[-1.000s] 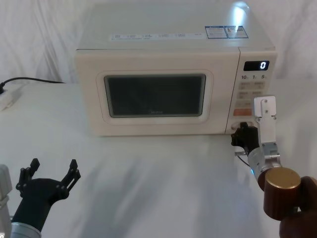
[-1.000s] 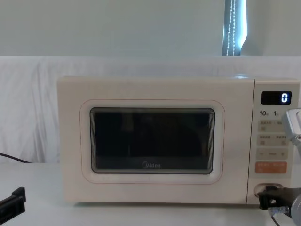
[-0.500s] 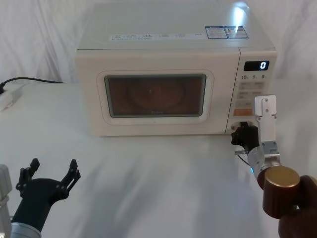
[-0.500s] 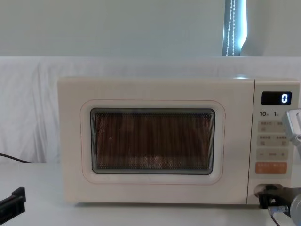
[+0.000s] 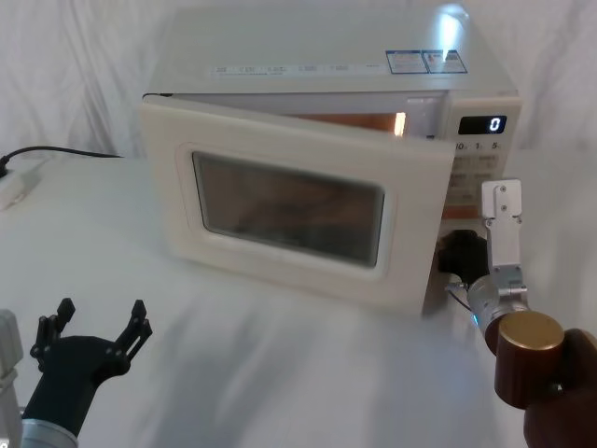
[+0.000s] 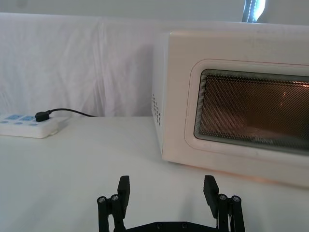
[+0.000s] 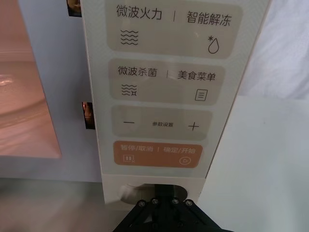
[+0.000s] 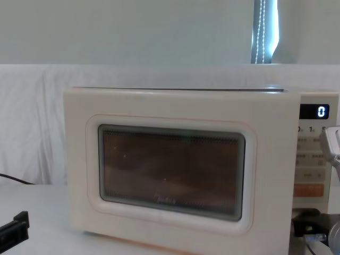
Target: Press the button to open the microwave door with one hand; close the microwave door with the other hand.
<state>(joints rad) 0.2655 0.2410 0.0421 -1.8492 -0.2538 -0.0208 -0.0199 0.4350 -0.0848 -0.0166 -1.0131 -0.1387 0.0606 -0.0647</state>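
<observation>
door popped open, closing left to do

the microwave door (image 5: 289, 210) stood partly swung out, cavity lit. the right gripper (image 5: 459, 254) sat at the button (image 7: 145, 189) low on the panel, fingers shut. the left gripper (image 5: 98, 329) waited spread wide and empty, near the table's front-left.

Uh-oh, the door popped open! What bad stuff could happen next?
The door is ajar, swung out near the right pincer at the button; it will move away from that pincer if it swings wider. The open left pincer waits low and far off, so its reach could knock the door wider instead of shutting it.
</observation>
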